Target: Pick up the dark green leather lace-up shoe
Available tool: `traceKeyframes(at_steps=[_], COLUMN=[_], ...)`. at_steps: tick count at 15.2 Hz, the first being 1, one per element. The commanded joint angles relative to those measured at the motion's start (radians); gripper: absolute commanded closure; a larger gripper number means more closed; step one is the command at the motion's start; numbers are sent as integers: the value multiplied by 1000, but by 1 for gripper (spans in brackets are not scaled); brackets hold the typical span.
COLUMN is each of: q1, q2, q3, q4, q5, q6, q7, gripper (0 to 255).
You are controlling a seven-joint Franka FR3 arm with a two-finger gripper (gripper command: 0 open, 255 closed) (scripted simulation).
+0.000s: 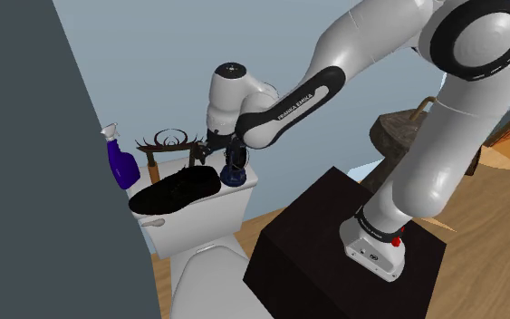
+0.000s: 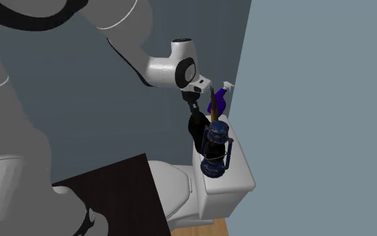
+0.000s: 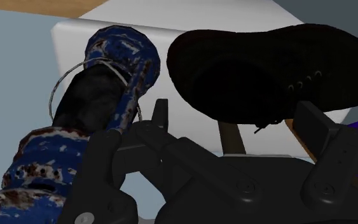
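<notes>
Wrist view: my hand (image 3: pixel 234 111) has its fingers spread apart, nothing clamped, and the near-black lace-up shoe (image 3: pixel 266 63) is just past them. It's lying on the toilet tank (image 1: pixel 200 222), right beside a blue lantern (image 3: pixel 130 63).

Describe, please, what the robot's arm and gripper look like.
The arm is glossy white, with rounded links and black joint bands; one black band carries white lettering. A small red mark sits near its base. The gripper is all black, with two blocky fingers.
</notes>
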Motion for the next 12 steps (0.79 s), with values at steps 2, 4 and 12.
traceKeyframes(at_steps=[2,4,12], q1=[42,77,188], q2=[120,197,439], q3=[-27,-49,-116], q4=[87,154,400], q5=[-83,-124,-201], q6=[34,45,63], q7=[91,140,247], gripper=[0,0,0])
